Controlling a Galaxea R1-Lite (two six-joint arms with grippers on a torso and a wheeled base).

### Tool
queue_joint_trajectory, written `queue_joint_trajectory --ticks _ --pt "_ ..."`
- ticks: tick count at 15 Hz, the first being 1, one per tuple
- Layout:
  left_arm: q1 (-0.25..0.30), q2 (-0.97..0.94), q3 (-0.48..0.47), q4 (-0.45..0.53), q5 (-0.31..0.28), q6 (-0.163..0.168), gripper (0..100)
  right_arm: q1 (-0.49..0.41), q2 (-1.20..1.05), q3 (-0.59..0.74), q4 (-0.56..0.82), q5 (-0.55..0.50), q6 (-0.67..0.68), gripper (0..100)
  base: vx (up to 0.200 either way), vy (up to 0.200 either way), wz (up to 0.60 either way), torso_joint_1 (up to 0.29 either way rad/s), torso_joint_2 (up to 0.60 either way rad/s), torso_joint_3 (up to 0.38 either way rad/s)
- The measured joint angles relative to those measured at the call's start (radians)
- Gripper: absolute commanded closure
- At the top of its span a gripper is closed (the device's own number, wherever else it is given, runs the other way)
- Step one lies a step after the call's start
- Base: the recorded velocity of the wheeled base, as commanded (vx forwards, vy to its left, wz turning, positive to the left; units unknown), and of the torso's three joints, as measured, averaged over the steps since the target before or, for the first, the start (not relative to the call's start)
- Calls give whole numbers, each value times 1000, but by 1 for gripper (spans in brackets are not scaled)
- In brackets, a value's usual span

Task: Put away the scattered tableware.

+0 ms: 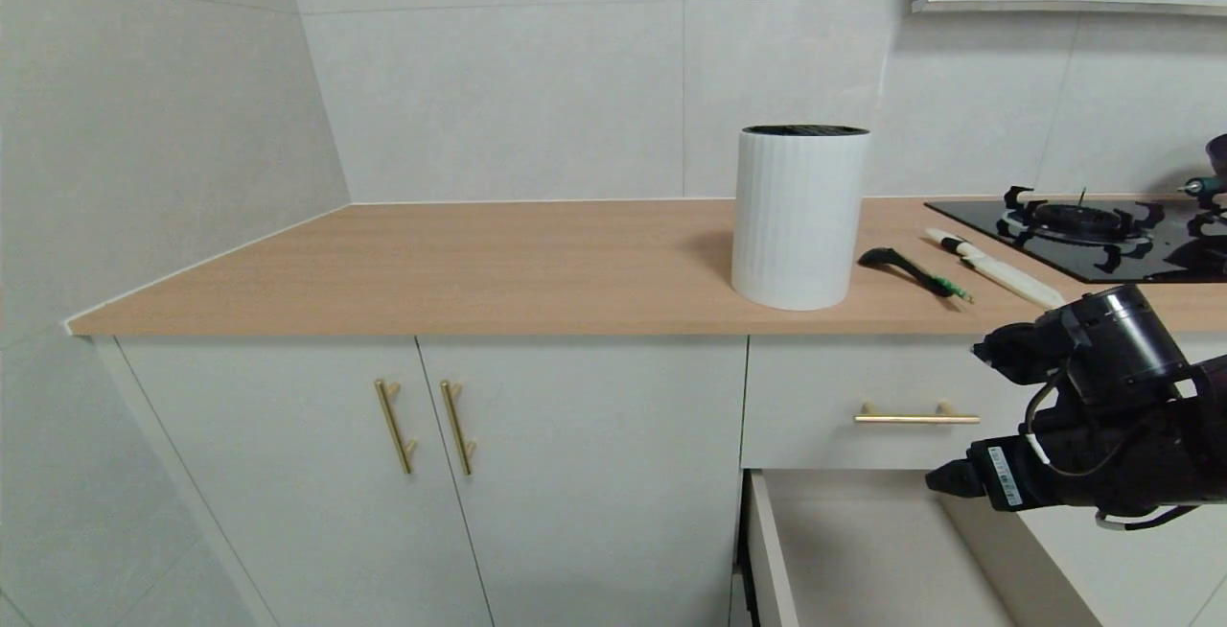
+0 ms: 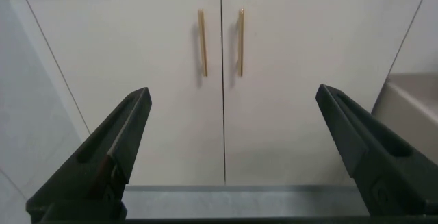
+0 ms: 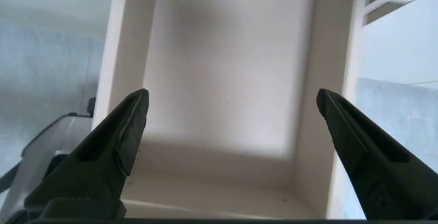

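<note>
- The tableware I'm after lies toward the right of the wooden counter (image 1: 479,263). There is a black-handled utensil (image 1: 911,271) with a green end, and close on its right, not touching, a long white utensil (image 1: 997,269). I can't tell what kind of implement either one is.
- Just left of the black one, a white ribbed canister (image 1: 798,215) with a dark top stands upright, a small gap between them.
- Far right on the counter is a black gas hob (image 1: 1093,229), cut off by the picture's edge. The white utensil's far end lies near its corner.
- The head view gives me the counter top, while both wrist cameras sit below it.
- Under the counter on the right, an open drawer (image 1: 863,550) sits beneath a closed drawer front with a gold bar handle (image 1: 915,416). The head view cuts off the drawer's near end, but the right wrist view looks straight down onto its pale floor and side walls.
- The right gripper (image 3: 231,97) hangs over that drawer, jaws spread wide with nothing between them. In the head view the right arm (image 1: 1102,406) hides only the far end of the drawer's right side, and I can't make out the fingers there.
- The left gripper (image 2: 233,90) is also spread wide and holds nothing. It faces the double cabinet doors (image 2: 219,114) with two upright gold handles, left of the drawer.
</note>
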Motion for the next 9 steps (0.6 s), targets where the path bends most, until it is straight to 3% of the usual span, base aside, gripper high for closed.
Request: queue_joint_trajectory --ticks 4,9 --pt "0 0 0 0 0 0 0 0 -5 1 -16 -6 0 0 0 0 0 176 -442 -262" --pt "0 0 0 0 0 0 0 -24 -31 -53 -192 -20 -10 0 0 0 0 32 -75 -44"
